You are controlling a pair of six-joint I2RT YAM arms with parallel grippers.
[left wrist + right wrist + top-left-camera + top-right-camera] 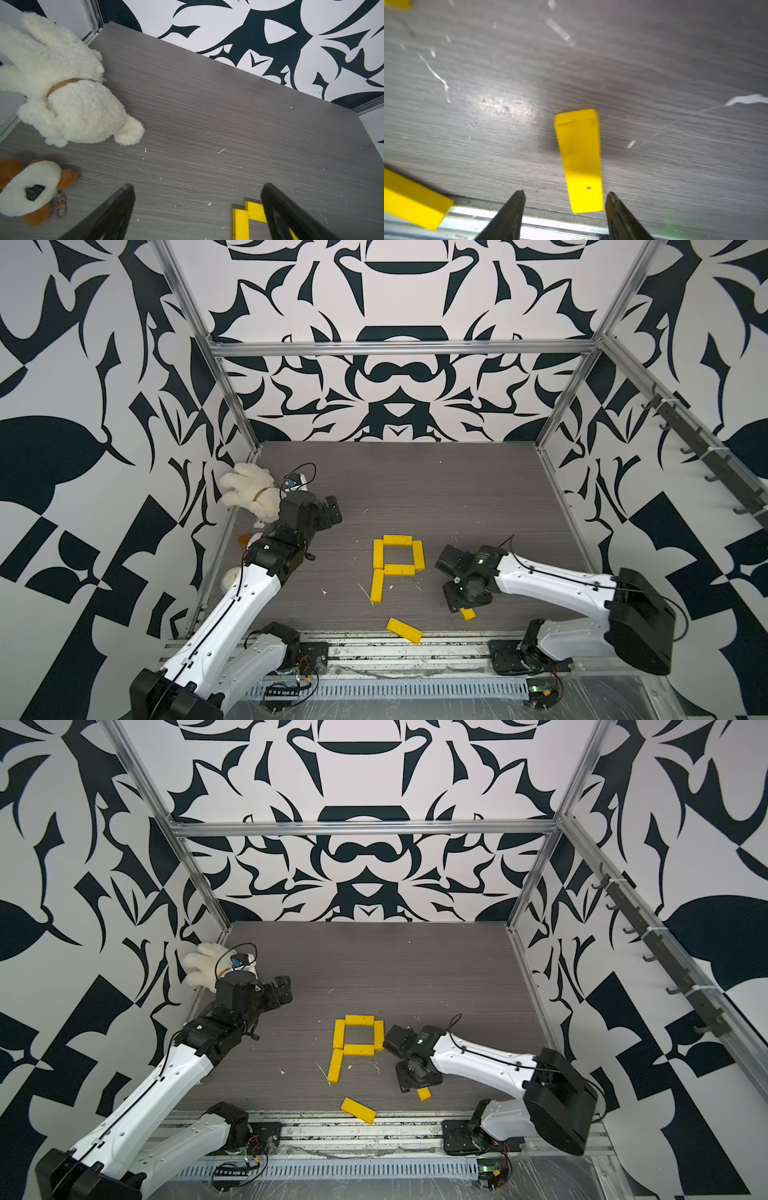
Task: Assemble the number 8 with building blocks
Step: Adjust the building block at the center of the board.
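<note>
Right pincer [566,193] half-open, astride the near end of a yellow bar [579,158] lying flat on the desk [654,62]. The bar sits close to one finger [618,207], with a clear gap at its mate. Risk: uneven closing swivels the bar or skids it onto the front rail [550,222]. Left pincer [328,512] wide, empty. Only the wrist view shows that gap. In both top views just the bar's tip shows, plus the five-bar figure [398,560], two segments short, and a spare bar [404,630].

The left arm [232,614] and right arm [552,585] wear glossy white shells between black joint housings, dotted with dark screws. A thin black cable [557,574] is clipped along each; a green light [481,561] glows at the right wrist.
</note>
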